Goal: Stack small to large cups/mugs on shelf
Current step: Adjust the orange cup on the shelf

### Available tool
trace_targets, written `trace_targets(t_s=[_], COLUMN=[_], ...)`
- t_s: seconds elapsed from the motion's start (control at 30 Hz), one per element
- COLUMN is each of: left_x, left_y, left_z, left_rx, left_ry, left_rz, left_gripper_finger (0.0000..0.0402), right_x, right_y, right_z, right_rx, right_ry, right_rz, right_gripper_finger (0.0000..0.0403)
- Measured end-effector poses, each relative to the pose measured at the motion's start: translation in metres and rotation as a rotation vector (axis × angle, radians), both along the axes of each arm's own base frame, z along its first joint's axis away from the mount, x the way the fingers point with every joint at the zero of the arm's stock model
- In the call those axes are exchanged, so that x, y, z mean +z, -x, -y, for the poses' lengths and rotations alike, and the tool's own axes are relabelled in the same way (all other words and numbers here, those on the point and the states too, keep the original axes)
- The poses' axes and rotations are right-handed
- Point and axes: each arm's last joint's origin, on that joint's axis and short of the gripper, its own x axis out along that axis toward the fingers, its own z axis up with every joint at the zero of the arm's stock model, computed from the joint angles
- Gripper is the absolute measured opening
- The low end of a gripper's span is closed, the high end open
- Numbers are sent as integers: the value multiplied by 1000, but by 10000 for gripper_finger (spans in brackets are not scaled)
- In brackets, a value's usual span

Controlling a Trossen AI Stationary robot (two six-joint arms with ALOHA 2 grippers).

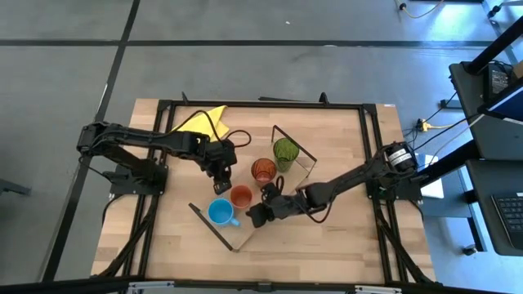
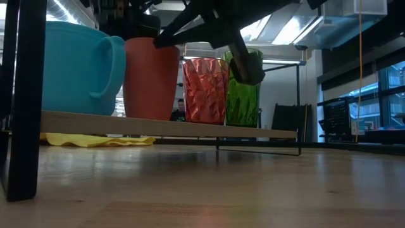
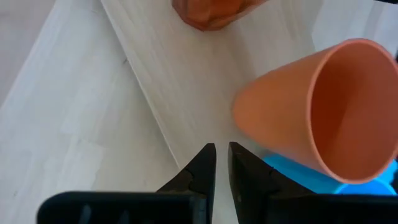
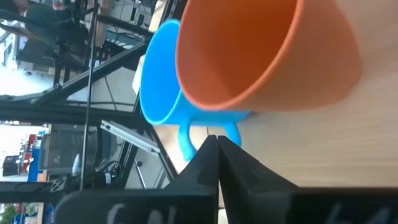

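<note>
Four cups stand in a row on the light-wood shelf [image 1: 304, 166], which lies slantwise on the table. They are the light blue mug [image 1: 220, 212], the short orange cup [image 1: 240, 196], the red translucent tumbler [image 1: 262, 171] and the green tumbler [image 1: 285, 151]. In the low view they run from the blue mug [image 2: 76, 66] to the green tumbler [image 2: 243, 95]. My left gripper [image 3: 222, 158] hangs over the shelf board beside the orange cup [image 3: 317, 106], with only a narrow slit between its fingers. My right gripper [image 4: 217, 146] is shut on the near side of the shelf, close to the blue mug's handle [image 4: 186, 140]. It holds nothing.
A yellow cloth [image 1: 202, 121] lies at the table's far left, behind the shelf. Black wire frames stand at the shelf's ends [image 1: 214, 231]. The table's black frame [image 1: 261, 104] runs along its edges. Bare wood lies on the near side [image 1: 310, 245].
</note>
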Motion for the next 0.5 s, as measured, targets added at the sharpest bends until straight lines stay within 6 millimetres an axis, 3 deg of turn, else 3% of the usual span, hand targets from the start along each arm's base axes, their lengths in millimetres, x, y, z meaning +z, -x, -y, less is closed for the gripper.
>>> trace_targets(t_s=[0.5], left_x=[5], left_y=[-7], left_z=[1], left_rx=[-49], left_ry=[47], left_rz=[97], left_gripper_finger=[37], right_x=[0], right_y=[-4], right_z=[12], right_rx=[-46], right_ry=[-14], right_rz=[4], right_gripper_finger=[2])
